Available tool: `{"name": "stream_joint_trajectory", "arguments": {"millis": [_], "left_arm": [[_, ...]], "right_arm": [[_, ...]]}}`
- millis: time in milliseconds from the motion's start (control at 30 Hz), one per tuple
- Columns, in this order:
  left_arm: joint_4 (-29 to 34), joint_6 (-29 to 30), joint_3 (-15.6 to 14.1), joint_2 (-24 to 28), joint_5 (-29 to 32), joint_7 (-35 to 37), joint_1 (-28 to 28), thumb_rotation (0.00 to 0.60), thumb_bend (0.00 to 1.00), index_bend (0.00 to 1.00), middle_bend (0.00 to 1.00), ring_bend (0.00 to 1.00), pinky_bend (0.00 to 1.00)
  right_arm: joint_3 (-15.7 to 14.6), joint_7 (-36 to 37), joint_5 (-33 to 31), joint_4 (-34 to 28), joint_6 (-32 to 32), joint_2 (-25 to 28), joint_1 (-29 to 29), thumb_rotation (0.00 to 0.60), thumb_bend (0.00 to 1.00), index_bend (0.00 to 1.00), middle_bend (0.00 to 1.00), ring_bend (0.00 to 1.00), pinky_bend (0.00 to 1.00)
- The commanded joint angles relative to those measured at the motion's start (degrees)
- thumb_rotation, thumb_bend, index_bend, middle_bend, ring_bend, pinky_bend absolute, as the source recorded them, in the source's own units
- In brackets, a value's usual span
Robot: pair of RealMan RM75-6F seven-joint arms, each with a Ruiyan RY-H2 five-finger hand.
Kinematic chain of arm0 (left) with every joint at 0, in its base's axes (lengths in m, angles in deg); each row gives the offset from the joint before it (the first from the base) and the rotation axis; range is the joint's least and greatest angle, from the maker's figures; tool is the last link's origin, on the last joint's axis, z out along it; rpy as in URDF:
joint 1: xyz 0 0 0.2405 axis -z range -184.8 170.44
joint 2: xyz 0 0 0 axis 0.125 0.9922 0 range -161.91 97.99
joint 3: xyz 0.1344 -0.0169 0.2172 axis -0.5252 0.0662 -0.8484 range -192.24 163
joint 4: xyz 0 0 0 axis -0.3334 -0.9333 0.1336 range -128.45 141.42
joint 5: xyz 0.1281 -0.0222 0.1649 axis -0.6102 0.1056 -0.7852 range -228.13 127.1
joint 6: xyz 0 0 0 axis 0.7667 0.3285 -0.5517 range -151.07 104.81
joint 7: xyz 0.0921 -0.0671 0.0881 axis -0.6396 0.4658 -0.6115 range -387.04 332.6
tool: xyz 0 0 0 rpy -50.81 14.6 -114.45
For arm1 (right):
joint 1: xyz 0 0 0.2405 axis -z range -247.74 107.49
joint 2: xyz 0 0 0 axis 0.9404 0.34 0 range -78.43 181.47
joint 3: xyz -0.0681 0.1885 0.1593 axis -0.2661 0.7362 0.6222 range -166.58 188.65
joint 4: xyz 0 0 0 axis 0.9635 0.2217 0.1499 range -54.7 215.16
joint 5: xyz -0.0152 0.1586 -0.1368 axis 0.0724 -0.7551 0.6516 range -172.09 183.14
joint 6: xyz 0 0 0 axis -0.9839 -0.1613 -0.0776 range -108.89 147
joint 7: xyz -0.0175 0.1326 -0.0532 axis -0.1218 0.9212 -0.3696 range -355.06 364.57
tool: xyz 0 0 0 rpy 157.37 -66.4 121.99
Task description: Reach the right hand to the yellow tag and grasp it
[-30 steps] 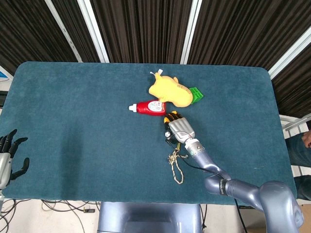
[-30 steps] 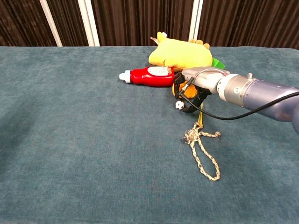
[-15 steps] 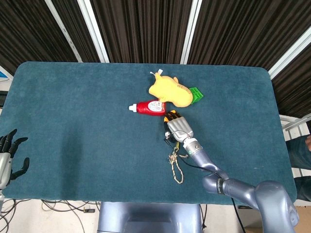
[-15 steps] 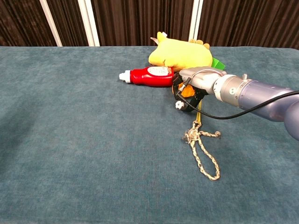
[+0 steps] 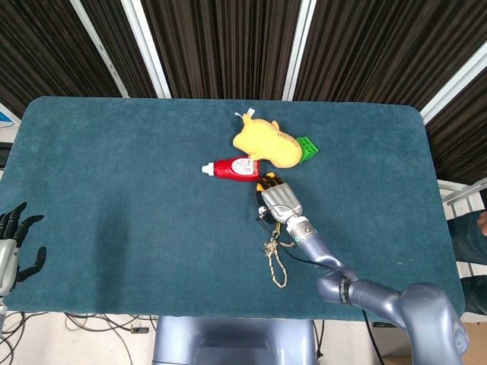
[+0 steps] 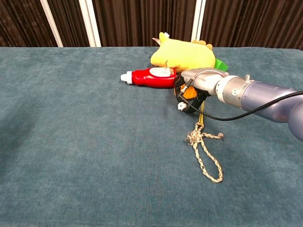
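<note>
Right hand (image 6: 196,85) lies low over the teal surface (image 5: 114,182), palm down, with its fingers curled around a small yellow-orange object, the yellow tag (image 6: 190,93); in the chest view the tag shows beneath the palm, and in the head view only a sliver of it appears at the fingertips (image 5: 268,182). Whether the fingers actually press the tag or merely cage it cannot be told, since the palm hides the contact. A small white ball (image 6: 180,107) with dark spots hangs at the near side of the hand, and a thin black cable (image 6: 222,118) runs from the hand along the silver forearm (image 6: 265,97). From under the hand a yellow cord leads down to a knotted tan rope loop (image 6: 206,158) lying flat on the surface, nearer the robot. Just beyond the hand, a red bottle (image 5: 234,168) with a white cap lies on its side, its base close to the fingertips. Behind the bottle rests a yellow plush toy (image 5: 262,141), touching a green block (image 5: 307,148) at its right end. Left hand (image 5: 14,247) shows at the lower left edge of the head view, off the surface, fingers spread apart and holding nothing.
</note>
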Motion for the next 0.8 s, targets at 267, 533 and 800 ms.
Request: {"name": "stream_joint_trajectory", "arguments": {"millis": [267, 533, 800], "left_arm": [[-0.1, 0.0, 0.0, 0.0, 0.0, 0.2, 0.0, 0.600, 0.44, 0.19, 0.00, 0.00, 0.00], [0.0, 0.0, 0.1, 0.1, 0.1, 0.3, 0.0, 0.600, 0.44, 0.19, 0.00, 0.00, 0.00], [0.1, -0.1, 0.1, 0.3, 0.3, 0.4, 0.0, 0.600, 0.44, 0.19, 0.00, 0.00, 0.00]], "right_arm": [[-0.4, -1.0, -0.3, 0.1, 0.6, -0.3, -0.2, 0.600, 0.37, 0.54, 0.17, 0.12, 0.15], [-0.1, -0.5, 0.6, -0.1, -0.5, -0.3, -0.2, 0.600, 0.41, 0.57, 0.18, 0.13, 0.15], [1.3, 2.1, 2.6, -6.6, -4.0, 4.8, 1.2, 0.600, 0.43, 0.57, 0.18, 0.13, 0.15]]}}
